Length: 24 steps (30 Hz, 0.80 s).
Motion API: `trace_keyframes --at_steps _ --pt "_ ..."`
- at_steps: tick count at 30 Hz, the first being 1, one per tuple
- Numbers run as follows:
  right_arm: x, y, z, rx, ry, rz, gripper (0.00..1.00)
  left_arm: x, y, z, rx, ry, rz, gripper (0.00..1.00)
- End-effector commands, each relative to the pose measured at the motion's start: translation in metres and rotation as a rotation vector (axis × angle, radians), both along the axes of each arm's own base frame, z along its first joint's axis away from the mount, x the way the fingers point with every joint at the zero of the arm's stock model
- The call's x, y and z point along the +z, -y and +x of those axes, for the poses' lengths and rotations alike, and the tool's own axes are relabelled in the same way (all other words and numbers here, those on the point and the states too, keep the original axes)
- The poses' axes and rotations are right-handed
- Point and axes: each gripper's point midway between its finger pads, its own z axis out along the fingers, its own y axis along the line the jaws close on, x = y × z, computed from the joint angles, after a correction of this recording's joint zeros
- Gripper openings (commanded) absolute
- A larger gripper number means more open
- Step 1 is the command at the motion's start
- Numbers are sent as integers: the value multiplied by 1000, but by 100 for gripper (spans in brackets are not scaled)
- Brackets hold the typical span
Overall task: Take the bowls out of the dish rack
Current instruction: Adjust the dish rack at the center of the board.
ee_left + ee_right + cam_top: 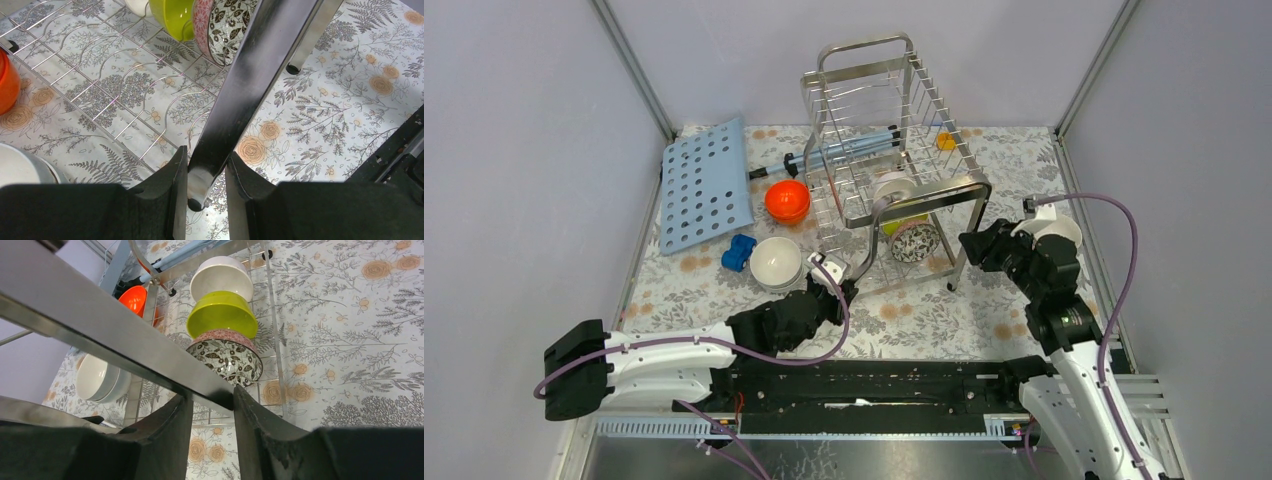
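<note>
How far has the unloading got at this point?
Looks done: an orange bowl and stacked white bowls sit on the table. In hand: no bowl; the left tool clamps the dish rack by a leg, and the right tool grips its frame bar. Left: white bowl, green bowl and patterned bowl in the rack.

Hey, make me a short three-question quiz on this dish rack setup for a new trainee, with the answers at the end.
1. True or false: the orange bowl stands inside the dish rack.
2. Which bowl in the rack is nearest the arm bases? A white bowl, B green bowl, C patterned bowl.
3. Fill in: the left claw is closed on the rack's front ____.
Key: 1 false; 2 C; 3 leg.
</note>
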Motion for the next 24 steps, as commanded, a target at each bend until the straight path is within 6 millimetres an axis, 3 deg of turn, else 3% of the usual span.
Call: trace_keyframes --at_steps 1,9,10,12,13,15,19,22,24 --pt "13 3 -19 -12 -39 14 0 36 8 12 92 -24 -202 16" --pt "20 4 -42 12 -59 1 0 35 5 11 103 -45 -215 15" --pt "21 4 -42 16 -54 -7 7 35 4 10 105 -49 -218 15" --pt "23 1 -42 45 -20 -19 45 34 2 8 104 -57 -223 15" --pt "26 -1 -41 50 4 -10 57 34 1 8 105 -61 -223 15" --pt "31 -2 -37 51 71 8 69 36 -1 6 106 -66 -227 15" --pt "29 -4 -22 50 157 9 72 39 -7 4 112 -73 -234 15" --pt "26 1 -5 7 196 -7 70 39 -11 3 117 -80 -230 15" --pt "34 1 4 -7 252 0 67 39 -13 2 118 -84 -225 14"
